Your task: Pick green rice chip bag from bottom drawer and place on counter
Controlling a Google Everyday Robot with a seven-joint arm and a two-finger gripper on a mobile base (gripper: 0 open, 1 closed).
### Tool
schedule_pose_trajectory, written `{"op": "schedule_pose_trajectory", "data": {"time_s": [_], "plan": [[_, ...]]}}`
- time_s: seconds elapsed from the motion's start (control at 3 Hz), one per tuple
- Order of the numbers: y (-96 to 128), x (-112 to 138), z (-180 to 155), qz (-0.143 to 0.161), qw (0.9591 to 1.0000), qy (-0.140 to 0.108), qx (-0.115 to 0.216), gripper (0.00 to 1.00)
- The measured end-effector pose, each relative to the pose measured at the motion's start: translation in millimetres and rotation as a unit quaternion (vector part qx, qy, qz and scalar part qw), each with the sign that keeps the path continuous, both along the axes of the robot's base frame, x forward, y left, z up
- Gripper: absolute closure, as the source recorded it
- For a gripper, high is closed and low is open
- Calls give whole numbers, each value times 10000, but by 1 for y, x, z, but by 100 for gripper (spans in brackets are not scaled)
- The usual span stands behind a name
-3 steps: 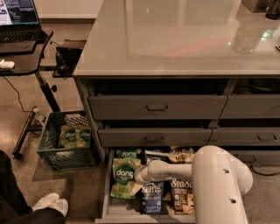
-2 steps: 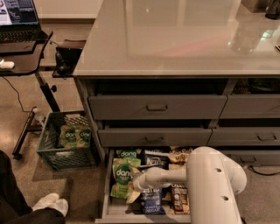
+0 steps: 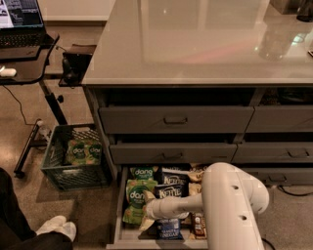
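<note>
hand (image 3: pixel 148 210) in bottom drawer (image 3: pixel 118 228), green rice chip bag (image 3: pixel 135 196) just beside

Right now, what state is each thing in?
bottom drawer: open, holding snack bags.
green rice chip bag: lying in drawer, left side.
end effector: down in drawer, at the bag's edge.
counter: bag not yet on it.
upper drawers: shut.
laptop: open, screen lit.

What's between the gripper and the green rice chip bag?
Nothing shows between them: in the camera view the gripper sits at the right edge of the green rice chip bag, over the bottom drawer.
</note>
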State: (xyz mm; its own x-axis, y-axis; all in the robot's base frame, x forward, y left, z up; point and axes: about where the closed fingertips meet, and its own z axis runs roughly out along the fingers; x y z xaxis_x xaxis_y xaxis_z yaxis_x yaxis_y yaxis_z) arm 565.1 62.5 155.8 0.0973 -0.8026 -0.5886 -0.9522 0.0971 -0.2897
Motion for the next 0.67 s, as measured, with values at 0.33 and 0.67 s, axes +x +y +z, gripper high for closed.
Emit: {"op": "schedule_pose_trajectory", "data": {"time_s": [0.33,0.67], "plan": [[8,-2,-7,-93,9997,-211,4,0],[13,-4,-28,-161,9993,-337,-61,0]]}}
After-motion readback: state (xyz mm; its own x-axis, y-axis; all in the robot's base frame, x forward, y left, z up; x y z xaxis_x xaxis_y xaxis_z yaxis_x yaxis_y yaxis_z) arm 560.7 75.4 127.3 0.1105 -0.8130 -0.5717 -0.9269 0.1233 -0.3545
